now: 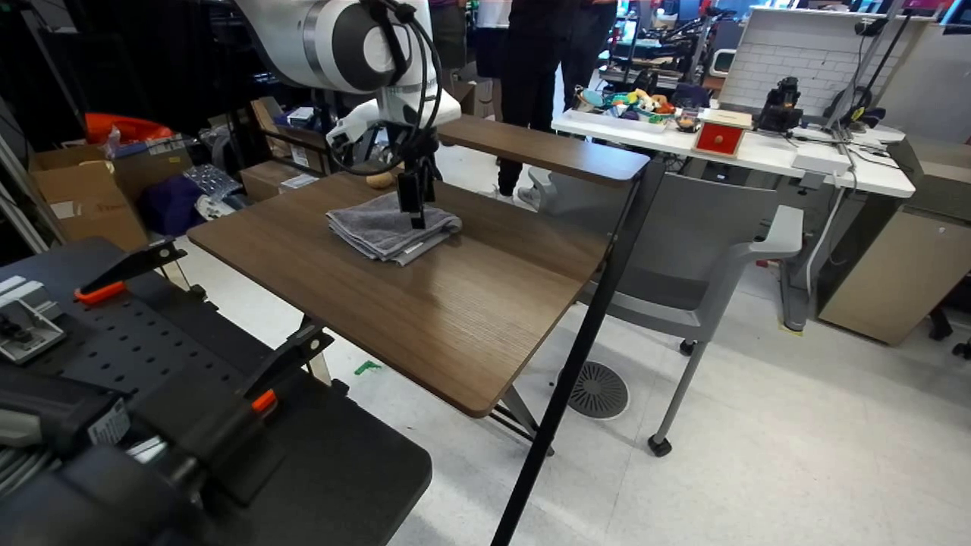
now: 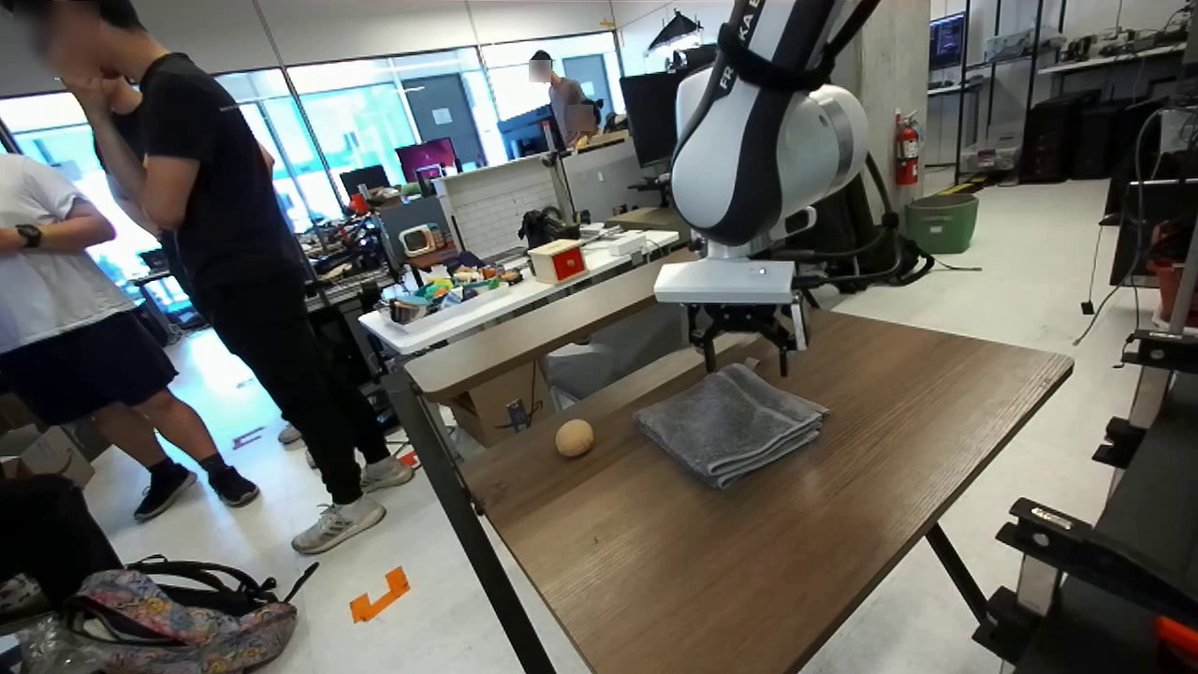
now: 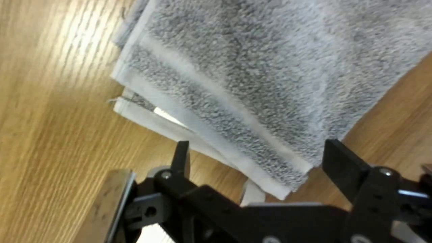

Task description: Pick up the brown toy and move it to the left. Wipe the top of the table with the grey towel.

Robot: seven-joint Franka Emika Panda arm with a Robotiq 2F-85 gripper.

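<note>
The grey towel point(image 1: 383, 227) lies folded on the dark brown table point(image 1: 455, 318); both also show in an exterior view, the towel point(image 2: 730, 426) and the table top point(image 2: 711, 580). The brown toy point(image 2: 574, 438), a small round tan lump, rests on the table beside the towel, apart from it. It also shows point(image 1: 379, 180) partly behind the arm's cables. It is out of the wrist view. My gripper point(image 2: 747, 371) is open and points down over one end of the towel. In the wrist view a towel corner point(image 3: 243, 118) lies between the spread fingers of the gripper point(image 3: 257, 145), not gripped.
A raised wooden shelf point(image 1: 538, 148) runs along one long side of the table. A slanted black post point(image 1: 580, 356) stands at the table's end. A grey chair point(image 1: 683, 250) stands beyond the shelf. A black bench point(image 1: 334, 455) with clamps stands along the opposite side. People stand nearby.
</note>
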